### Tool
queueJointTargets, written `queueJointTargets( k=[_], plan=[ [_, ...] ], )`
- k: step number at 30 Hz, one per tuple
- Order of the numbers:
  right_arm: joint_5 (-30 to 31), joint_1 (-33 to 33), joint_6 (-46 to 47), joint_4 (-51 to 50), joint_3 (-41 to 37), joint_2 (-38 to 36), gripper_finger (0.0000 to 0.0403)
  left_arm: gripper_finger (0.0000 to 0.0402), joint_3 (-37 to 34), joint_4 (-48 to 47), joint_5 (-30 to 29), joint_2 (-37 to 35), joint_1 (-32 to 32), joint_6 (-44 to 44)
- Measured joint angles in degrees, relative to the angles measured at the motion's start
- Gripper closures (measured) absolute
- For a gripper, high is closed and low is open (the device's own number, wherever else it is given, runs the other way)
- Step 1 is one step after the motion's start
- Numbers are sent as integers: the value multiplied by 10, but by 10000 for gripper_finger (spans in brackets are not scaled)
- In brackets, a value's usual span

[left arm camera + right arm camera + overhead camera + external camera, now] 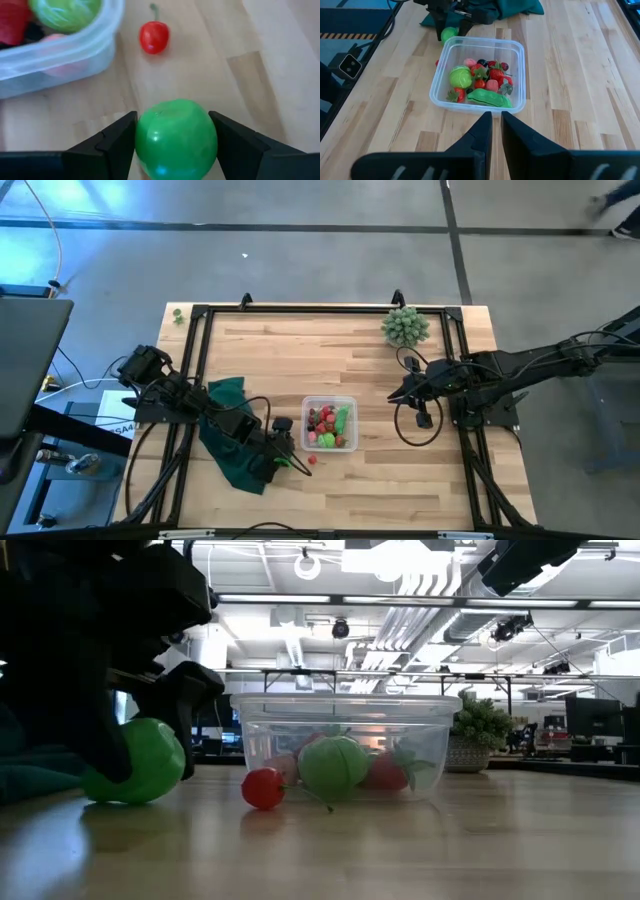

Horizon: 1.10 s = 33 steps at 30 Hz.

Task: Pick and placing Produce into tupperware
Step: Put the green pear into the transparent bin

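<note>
The clear tupperware [345,402] stands mid-table and holds several toy pieces: a green round one, red and pink ones, and a long green one [489,98]. My left gripper [285,461] is at its near-left corner, shut on a bright green ball [176,137]. A small red tomato with a stem [154,37] lies on the wood just outside the tupperware wall [60,50]. My right gripper [496,125] hovers to the right of the tupperware with its fingers almost together, holding nothing. My left gripper pinches the green ball [135,762] between its two fingers [117,142], one on each side at the ball's widest part. The fingers slant down from the table's left side. In the low view the ball's underside sits at the table top.
A dark green cloth [228,435] lies under and behind the left arm. A pale green spiky plant [405,326] stands near the far right corner. A black frame [300,308] runs round the table. Bare wood lies near and right of the tupperware.
</note>
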Motion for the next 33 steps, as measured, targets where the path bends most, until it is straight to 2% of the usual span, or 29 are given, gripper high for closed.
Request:
queueJointTargets(
  k=[14,20,27,33],
  plan=[
    [0,0,0,0,0,0,373,174,-1,-19,-75,-22,1,2],
    [0,0,0,0,0,0,373,174,-1,-86,-115,-83,2,2],
    [0,0,0,-1,0,0,373,174,0,-149,-188,-177,4,2],
    [0,0,0,0,0,0,373,174,35,-184,-197,-222,43,56]
  ],
)
